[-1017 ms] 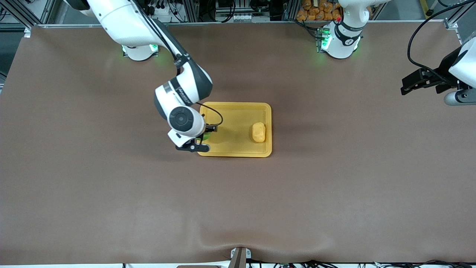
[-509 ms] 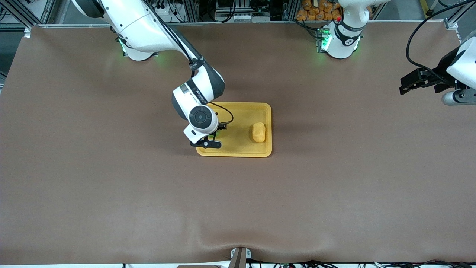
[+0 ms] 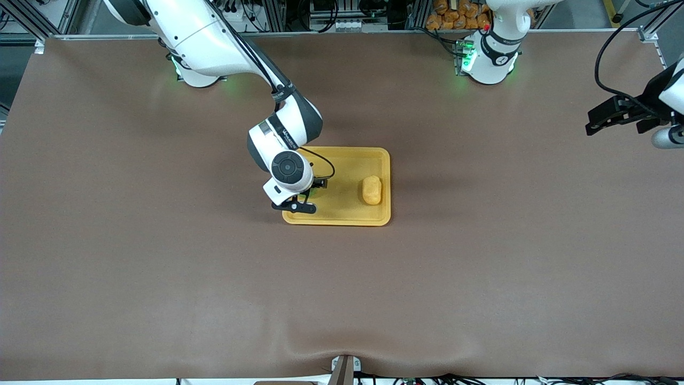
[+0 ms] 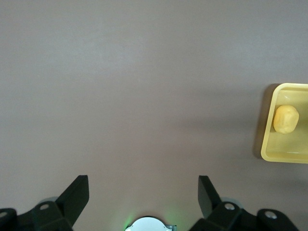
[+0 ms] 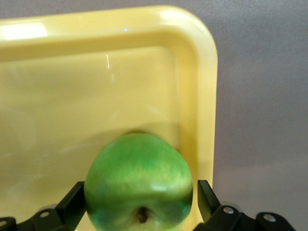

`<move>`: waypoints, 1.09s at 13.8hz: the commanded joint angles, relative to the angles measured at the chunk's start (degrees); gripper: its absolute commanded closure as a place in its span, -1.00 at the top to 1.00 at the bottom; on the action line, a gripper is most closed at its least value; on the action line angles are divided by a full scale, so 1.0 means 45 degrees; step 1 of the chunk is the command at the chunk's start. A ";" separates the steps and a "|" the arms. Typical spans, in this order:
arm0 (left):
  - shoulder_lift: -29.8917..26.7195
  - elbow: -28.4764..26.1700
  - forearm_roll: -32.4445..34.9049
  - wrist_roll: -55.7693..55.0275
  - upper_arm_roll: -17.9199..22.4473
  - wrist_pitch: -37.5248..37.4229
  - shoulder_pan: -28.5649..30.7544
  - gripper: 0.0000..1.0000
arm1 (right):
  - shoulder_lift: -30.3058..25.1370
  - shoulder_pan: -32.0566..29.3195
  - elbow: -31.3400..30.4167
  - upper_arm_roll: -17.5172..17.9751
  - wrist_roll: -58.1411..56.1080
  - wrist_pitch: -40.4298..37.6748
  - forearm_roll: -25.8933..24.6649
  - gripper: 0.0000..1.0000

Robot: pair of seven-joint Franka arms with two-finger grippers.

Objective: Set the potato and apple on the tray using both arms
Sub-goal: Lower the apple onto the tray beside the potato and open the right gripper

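Right tool [image 3: 300, 200] sits low over the tray [image 3: 342, 155], at the tray end toward the right arm's end of the bench [image 3: 160, 267], close to the tray corner nearest the front camera. In the right wrist view the apple [image 5: 138, 180] lies between the two fingers [image 5: 72, 202], which flank it on either side; the tool is fully open and has released the apple. The apple appears to rest on the tray floor just inside the raised rim, although contact with the floor is not plainly visible. The potato [image 3: 372, 190] lies in the tray at the end toward the left arm's end of the bench, well apart from the apple. Left tool [image 3: 606, 115] hangs over the bench edge at the left arm's end, well clear of the tray, with its fingers [image 4: 74, 195] spread wide and nothing between them; this arm waits. Judged from this layout, the potato step is complete and the apple placement is at its release stage. The next move calls for lifting the right tool straight up so neither finger drags the apple toward the rim or rolls it out of the tray.
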 commanded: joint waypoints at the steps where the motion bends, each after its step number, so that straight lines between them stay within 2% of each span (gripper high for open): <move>1: -0.0647 -0.0480 -0.0233 0.0195 0.1626 0.0079 -0.1588 1.00 | -0.0319 -0.0113 0.0210 -0.0014 0.0189 -0.0462 0.0198 1.00; 2: -0.0880 -0.0656 -0.0233 0.0156 0.1902 0.0079 -0.1961 1.00 | -0.0319 -0.0132 0.0561 -0.0014 0.0169 -0.1007 0.0198 1.00; 8: -0.0843 -0.0697 -0.0234 0.0097 0.1847 0.0098 -0.1926 1.00 | -0.0650 -0.0834 0.2865 -0.0073 0.0169 -0.3977 0.0198 1.00; 15: -0.0863 -0.0988 -0.0544 0.0214 0.1808 0.0078 -0.1984 1.00 | -0.1062 -0.2883 0.5563 -0.0073 -0.0026 -0.7552 0.0100 1.00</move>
